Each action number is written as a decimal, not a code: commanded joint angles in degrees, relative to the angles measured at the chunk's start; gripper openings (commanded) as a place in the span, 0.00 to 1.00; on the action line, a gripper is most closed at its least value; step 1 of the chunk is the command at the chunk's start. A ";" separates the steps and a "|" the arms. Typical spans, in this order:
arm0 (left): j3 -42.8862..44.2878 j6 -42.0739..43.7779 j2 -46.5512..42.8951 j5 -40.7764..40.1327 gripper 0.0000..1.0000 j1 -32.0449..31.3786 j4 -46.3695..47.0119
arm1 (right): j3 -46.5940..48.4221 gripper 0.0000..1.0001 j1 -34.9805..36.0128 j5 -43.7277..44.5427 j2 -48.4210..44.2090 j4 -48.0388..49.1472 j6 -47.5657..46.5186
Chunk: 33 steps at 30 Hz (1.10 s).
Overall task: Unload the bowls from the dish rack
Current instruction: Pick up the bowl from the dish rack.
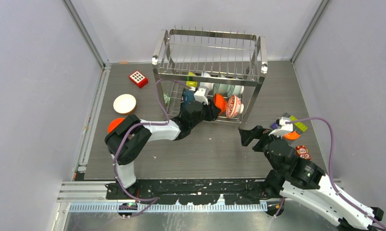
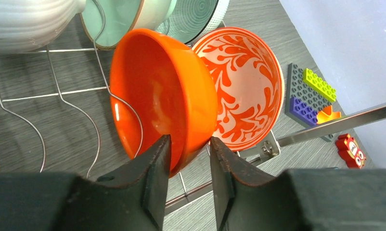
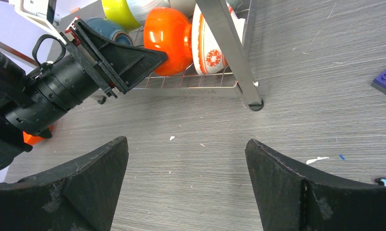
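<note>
My left jaws stood narrow astride the rim of the orange bowl [image 2: 162,91], which sat on edge in the dish rack [image 1: 210,33]'s lower tier, against the red-and-white patterned bowl [image 2: 249,91]. I could not tell whether they pinched it. My right jaws gaped wide, empty, over the desk [image 3: 297,72].

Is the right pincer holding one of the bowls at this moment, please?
No, the right pincer hangs above the grey table, its jaws wide apart with nothing between them.
</note>
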 commanded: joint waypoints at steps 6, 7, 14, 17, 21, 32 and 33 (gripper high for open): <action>-1.52 0.12 0.43 2.12 0.25 0.76 7.55 | -0.26 0.95 0.07 0.56 -0.30 1.32 -0.22; -1.52 0.19 0.41 2.60 0.22 0.77 7.90 | -0.27 0.95 0.02 0.55 -0.32 1.36 -0.20; -2.34 0.61 -0.07 4.41 0.10 0.87 10.32 | -0.18 0.95 0.07 0.75 -0.13 1.41 -0.28; -2.71 0.81 -0.31 4.81 0.03 1.13 10.51 | -0.17 0.95 0.07 0.79 -0.04 1.49 -0.28; -3.53 0.73 -0.21 5.60 0.00 1.55 12.59 | -0.26 0.95 0.06 0.77 0.01 1.44 -0.26; -5.99 0.10 2.11 13.11 0.00 2.32 27.55 | -0.18 0.95 0.06 0.56 0.10 1.32 -0.19; -6.00 -0.14 2.45 13.93 0.00 2.38 28.76 | -0.17 0.95 0.06 0.59 0.01 1.24 -0.20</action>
